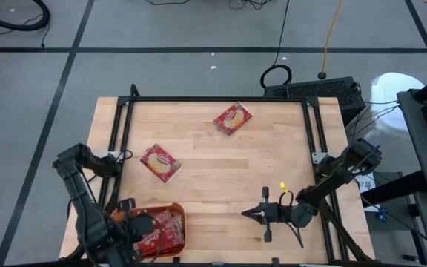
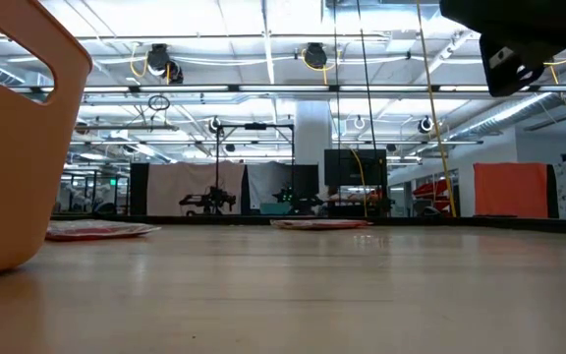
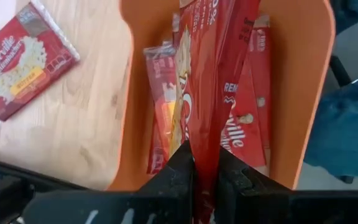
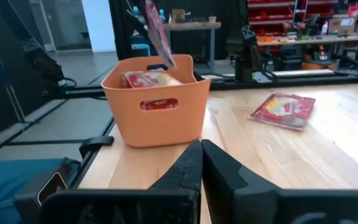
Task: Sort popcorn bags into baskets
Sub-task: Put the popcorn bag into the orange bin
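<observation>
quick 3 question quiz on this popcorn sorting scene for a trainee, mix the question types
1. True or false: the left gripper is shut on a popcorn bag over the orange basket.
2. How many popcorn bags lie loose on the table?
3. The right gripper is: A) holding a bag B) shut and empty above the table C) inside the basket.

Key: 1 true. 2 two: one near the basket, one toward the far edge. 3 B.

Basket (image 1: 175,215): tabletop's (image 1: 221,170) near-left corner, bags inside
Loose bags: one (image 1: 160,162) mid-left, one (image 1: 233,118) far centre
</observation>
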Robot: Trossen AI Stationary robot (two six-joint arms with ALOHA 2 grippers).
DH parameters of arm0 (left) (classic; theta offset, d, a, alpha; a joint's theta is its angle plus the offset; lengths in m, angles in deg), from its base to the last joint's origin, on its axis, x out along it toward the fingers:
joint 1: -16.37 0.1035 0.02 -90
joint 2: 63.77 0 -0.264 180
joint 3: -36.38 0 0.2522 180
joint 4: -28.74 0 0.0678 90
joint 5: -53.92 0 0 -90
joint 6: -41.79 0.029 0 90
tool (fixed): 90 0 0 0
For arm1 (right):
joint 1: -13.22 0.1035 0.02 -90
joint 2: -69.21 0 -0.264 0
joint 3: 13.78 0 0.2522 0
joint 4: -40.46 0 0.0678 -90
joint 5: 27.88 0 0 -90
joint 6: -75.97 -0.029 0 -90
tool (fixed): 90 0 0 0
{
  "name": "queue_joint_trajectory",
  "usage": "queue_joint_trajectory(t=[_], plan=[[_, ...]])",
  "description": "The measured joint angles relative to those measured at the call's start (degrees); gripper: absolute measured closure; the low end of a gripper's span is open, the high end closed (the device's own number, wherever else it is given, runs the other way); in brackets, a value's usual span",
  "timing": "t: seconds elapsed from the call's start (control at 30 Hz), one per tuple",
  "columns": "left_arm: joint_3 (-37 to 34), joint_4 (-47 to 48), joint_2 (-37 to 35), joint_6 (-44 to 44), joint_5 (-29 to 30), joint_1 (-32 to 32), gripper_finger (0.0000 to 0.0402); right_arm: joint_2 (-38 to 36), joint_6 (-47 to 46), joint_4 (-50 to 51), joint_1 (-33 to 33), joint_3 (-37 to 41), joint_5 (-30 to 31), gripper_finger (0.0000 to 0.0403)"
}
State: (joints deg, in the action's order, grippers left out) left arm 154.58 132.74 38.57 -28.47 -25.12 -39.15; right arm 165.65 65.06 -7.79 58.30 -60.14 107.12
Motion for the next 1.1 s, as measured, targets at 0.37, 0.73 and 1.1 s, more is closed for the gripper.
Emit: queue_joint_trajectory(t=[0.37,0.73,1.1], plan=[[-0.2,-0.3,4.3,-0.9,2.6,-1.0,0.0371,1.4,1.2,-3.4,0.0,0.0,0.0,0.0401],[-2.7,-0.1,6.5,-3.2,1.5,-0.8,0.0371,1.4,1.1,-3.4,0.0,0.0,0.0,0.0401],[-4.1,-5.7,6.4,-3.6,-1.8,-2.3,0.033,1.4,1.1,-3.4,0.0,0.0,0.0,0.0401]])
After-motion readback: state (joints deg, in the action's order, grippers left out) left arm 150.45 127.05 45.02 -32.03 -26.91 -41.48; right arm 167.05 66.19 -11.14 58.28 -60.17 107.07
